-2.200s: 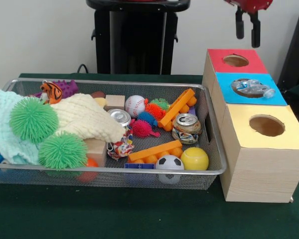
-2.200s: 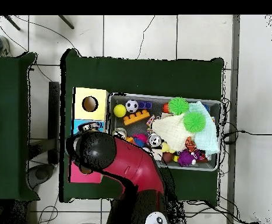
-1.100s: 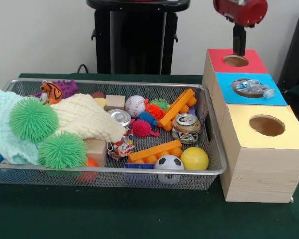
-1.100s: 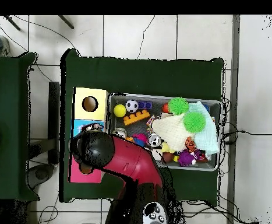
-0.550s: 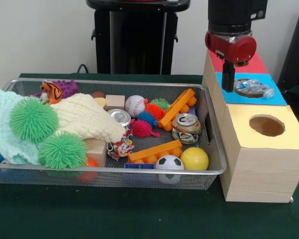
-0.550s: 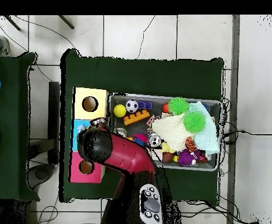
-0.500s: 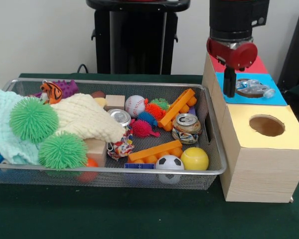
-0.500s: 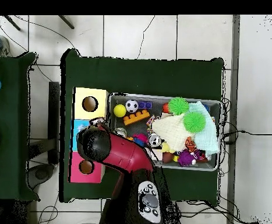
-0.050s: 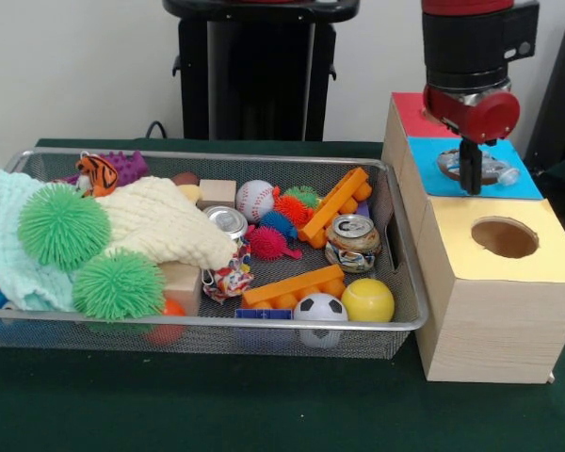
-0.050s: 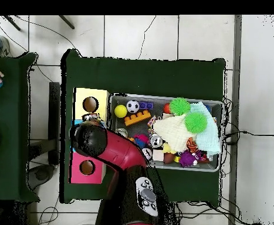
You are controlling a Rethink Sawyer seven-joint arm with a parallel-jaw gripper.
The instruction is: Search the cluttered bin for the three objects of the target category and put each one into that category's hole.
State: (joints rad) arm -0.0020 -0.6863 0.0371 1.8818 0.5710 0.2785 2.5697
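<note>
Arm upright, end effector (image 9: 471, 179) over the blue hole (image 9: 475, 166), grip state unclear.

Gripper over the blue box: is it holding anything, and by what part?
Cannot tell. The gripper hangs over the crushed clear plastic bottle lying in the blue-topped wooden box's hole; no hold shows.

Yellow hole (image 9: 505, 237) and red hole (image 10: 87, 167) open; blue hole (image 9: 471, 165) plugged by crushed bottle (image 9: 494, 169).

Front view low and near across the table, overhead view high, straight down, both sharing bin (image 9: 395, 245) (image 10: 220, 136)
</note>
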